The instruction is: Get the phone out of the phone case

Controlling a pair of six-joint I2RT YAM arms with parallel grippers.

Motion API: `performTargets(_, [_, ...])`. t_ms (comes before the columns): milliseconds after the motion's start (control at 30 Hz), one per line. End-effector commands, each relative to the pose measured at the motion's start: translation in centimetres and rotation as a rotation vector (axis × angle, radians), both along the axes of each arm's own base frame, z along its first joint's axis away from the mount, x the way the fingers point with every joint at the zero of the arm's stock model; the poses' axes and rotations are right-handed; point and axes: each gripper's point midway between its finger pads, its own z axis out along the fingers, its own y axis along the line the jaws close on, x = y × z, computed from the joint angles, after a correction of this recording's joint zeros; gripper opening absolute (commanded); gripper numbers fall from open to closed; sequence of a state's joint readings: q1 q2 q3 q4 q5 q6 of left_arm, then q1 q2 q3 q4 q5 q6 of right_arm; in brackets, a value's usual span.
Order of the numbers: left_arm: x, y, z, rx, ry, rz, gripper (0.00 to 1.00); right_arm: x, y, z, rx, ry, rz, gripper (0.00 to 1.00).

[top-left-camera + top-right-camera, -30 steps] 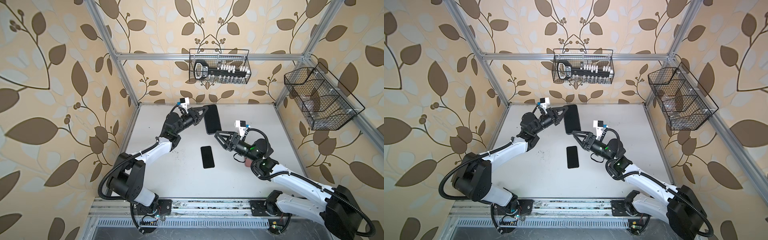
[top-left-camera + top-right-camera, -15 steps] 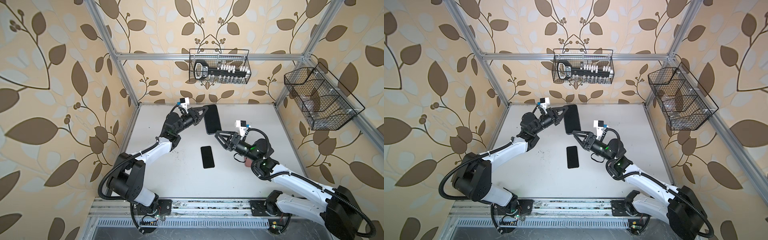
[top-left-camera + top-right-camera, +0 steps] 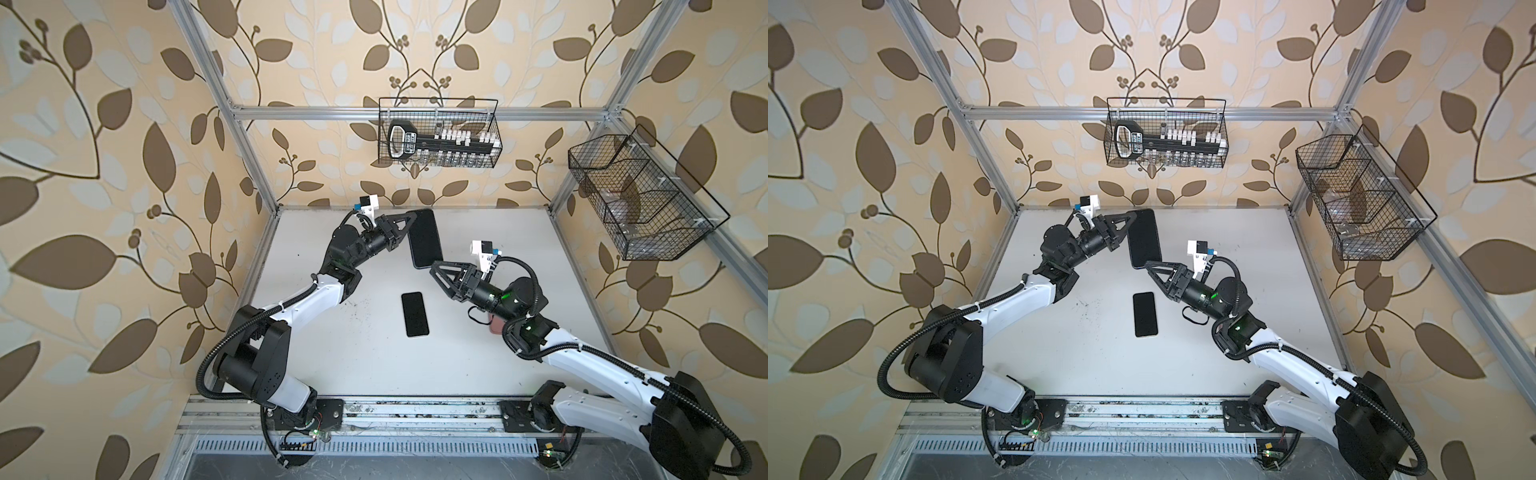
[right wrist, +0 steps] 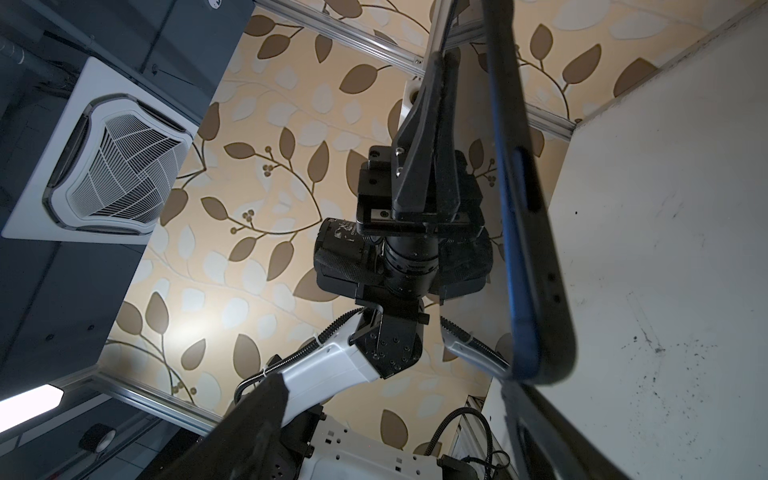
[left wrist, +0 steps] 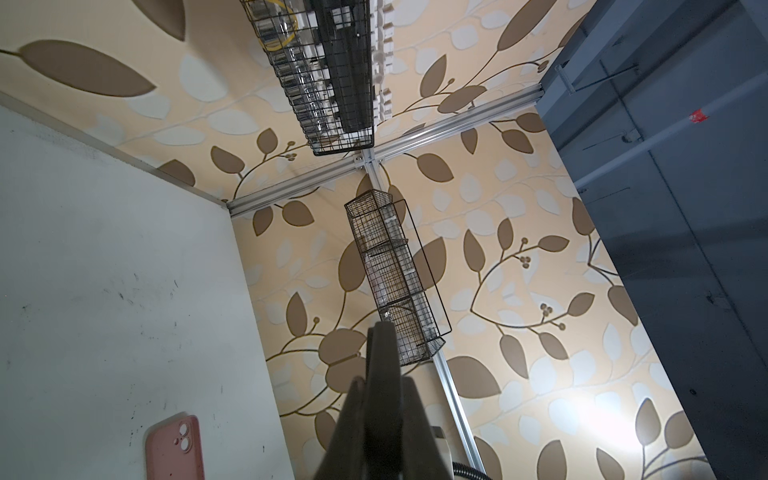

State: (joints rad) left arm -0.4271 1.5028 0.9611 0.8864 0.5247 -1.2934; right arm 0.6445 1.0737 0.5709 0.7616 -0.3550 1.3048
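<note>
A dark blue phone case (image 3: 424, 239) was held in the air above the back half of the tabletop (image 3: 332, 365). It was pinched at one far corner by the tightly clamped fingers of the left gripper (image 3: 409, 216). The case was seen lengthwise, one end toward the back edge and the other toward the centre. Whether a phone was inside it could not be told.

The right gripper (image 3: 438, 276) was positioned just beside the case's near end, its fingers spread wide with nothing gripped between them. In the right wrist view the case's blue rim (image 4: 521, 249) was seen running close past one finger.

A black phone (image 3: 414, 313) was laid flat near the centre of the tabletop, apart from the case and touched by neither gripper. A pink phone case (image 5: 174, 449) was seen lying toward the right edge, largely hidden beneath the right arm in both top views. Wire baskets (image 3: 438, 133) were hung on the back and right walls.
</note>
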Motion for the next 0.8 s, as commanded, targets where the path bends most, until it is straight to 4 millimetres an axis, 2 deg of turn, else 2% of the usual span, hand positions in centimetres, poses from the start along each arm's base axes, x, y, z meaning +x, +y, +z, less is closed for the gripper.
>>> performTargets(0, [-1.6, -0.2, 3.3, -0.057, -0.114, -0.034, 0.00, -0.2, -0.2, 2.6, 0.043, -0.053, 0.004, 0.82])
performTargets(333, [-1.8, -0.3, 2.8, -0.054, -0.104, -0.035, 0.00, -0.2, -0.2, 2.6, 0.041, -0.056, 0.003, 0.82])
performTargets(533, [-3.0, -1.1, 3.6, -0.079, -0.111, -0.062, 0.00, 0.3, -0.3, 2.4, 0.042, -0.052, -0.003, 0.82])
performTargets(767, [-3.7, -1.5, 3.0, -0.083, -0.099, -0.068, 0.00, 0.6, -0.3, 2.6, 0.043, -0.056, -0.005, 0.82])
